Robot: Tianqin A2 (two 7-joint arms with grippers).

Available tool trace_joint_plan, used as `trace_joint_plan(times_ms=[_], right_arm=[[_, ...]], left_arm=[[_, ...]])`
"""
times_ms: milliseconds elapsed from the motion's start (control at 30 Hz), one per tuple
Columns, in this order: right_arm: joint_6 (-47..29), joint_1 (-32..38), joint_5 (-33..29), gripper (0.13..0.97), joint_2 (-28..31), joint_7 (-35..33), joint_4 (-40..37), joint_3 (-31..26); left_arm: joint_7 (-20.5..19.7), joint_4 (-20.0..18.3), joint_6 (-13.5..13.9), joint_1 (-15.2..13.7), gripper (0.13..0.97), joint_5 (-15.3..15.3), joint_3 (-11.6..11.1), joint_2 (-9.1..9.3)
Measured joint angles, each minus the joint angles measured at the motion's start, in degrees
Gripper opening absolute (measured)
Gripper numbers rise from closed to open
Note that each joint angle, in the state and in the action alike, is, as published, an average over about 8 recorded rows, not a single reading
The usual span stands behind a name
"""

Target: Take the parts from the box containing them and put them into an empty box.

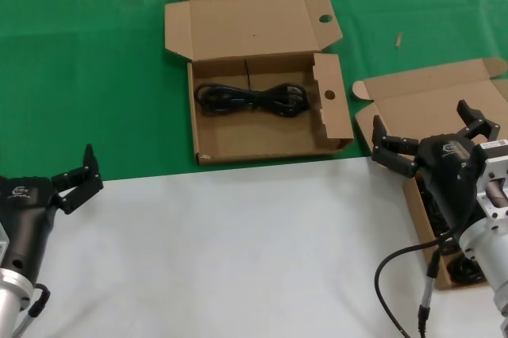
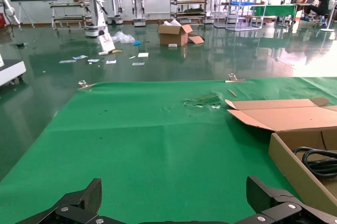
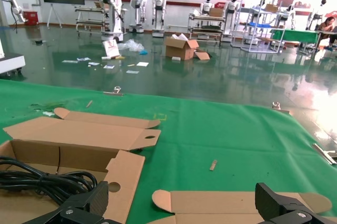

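Note:
The box with round holes (image 1: 262, 144) lies open at the middle of the green mat, and one black coiled cable bundle (image 1: 250, 98) rests inside it. The plain-lid box (image 1: 432, 96) stands open at the right; more black parts (image 1: 467, 271) show in it, mostly hidden behind my right arm. My right gripper (image 1: 421, 120) hangs open and empty over that box's open lid. The right wrist view has the gripper (image 3: 181, 197) above the plain lid (image 3: 221, 203), with the holed box (image 3: 124, 176) and its cable (image 3: 42, 179) beside. My left gripper (image 1: 75, 171) waits open at the near left.
A white sheet (image 1: 238, 251) covers the near half of the table and the green mat (image 1: 79, 76) the far half. Small scraps (image 1: 399, 38) lie on the mat. In the left wrist view the holed box's wall (image 2: 295, 166) stands off to one side.

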Motion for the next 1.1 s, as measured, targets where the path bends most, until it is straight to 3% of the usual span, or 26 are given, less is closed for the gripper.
trace_joint_plan(times_ms=[1100], right_arm=[[0.0, 0.0, 0.0, 0.966, 0.0, 0.0, 0.0, 0.0]], left_arm=[[0.0, 0.0, 0.0, 0.0, 0.966, 0.0, 0.0, 0.0]])
